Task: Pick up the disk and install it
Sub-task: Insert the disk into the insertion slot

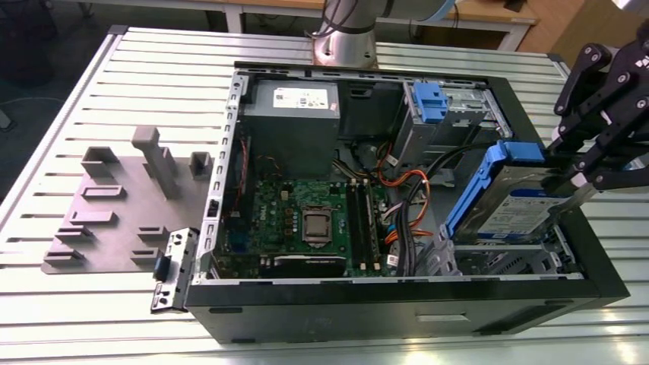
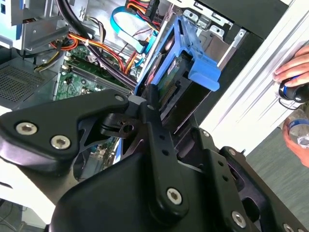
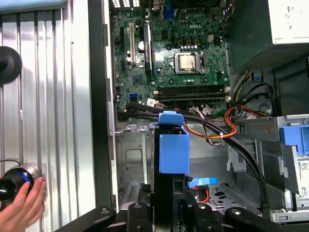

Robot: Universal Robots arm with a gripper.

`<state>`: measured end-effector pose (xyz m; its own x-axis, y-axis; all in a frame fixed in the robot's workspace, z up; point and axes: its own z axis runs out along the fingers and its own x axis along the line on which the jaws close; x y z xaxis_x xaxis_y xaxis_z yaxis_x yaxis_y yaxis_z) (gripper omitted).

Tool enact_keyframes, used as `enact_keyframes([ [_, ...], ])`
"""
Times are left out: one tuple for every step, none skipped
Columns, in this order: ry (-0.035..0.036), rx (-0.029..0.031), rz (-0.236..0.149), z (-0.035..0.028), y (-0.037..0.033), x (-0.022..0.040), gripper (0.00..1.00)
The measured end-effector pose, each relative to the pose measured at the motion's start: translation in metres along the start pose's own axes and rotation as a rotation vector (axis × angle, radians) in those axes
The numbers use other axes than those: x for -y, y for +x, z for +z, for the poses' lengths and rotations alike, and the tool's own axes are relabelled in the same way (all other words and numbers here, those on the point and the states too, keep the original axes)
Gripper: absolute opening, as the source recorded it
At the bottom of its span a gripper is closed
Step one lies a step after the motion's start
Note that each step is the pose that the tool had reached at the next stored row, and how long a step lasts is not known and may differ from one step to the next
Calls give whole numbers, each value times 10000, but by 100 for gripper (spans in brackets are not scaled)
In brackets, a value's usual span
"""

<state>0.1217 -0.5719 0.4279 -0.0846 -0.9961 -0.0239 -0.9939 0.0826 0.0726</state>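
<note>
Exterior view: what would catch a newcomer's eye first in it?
The open black case lies in the middle, its green motherboard bare. At the exterior view's right, the black hand holds the disk, blue-framed and tilted, over that side of the case.

surface: slotted metal table [image 1: 152,76] | on it: open computer case [image 1: 406,308]; grey fixture plate [image 1: 114,237]

Bright even light, glare on the slatted table [image 1: 91,319], soft shadow inside the case [image 1: 406,304].
</note>
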Motion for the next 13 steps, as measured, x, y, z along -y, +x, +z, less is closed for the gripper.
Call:
enact_keyframes([
  [0, 1, 0, 0, 0, 0, 35],
  [0, 1, -1, 0, 0, 1, 35],
  [1, 4, -1, -4, 0, 0, 35],
  [1, 13, -3, -12, 0, 0, 35],
  [2, 17, -3, -21, 0, 0, 35],
  [1, 11, -3, -32, 0, -1, 35],
  [0, 1, -2, -46, -2, -2, 35],
  [1, 3, -2, -54, -2, -3, 35],
  [0, 3, -1, -59, -1, -3, 35],
  [1, 1, -1, -61, -2, -4, 35],
  [1, -4, 0, -61, -1, -3, 35],
  [1, -13, 1, -62, 0, -3, 35],
  [3, -33, 3, -63, 3, -2, 35],
])
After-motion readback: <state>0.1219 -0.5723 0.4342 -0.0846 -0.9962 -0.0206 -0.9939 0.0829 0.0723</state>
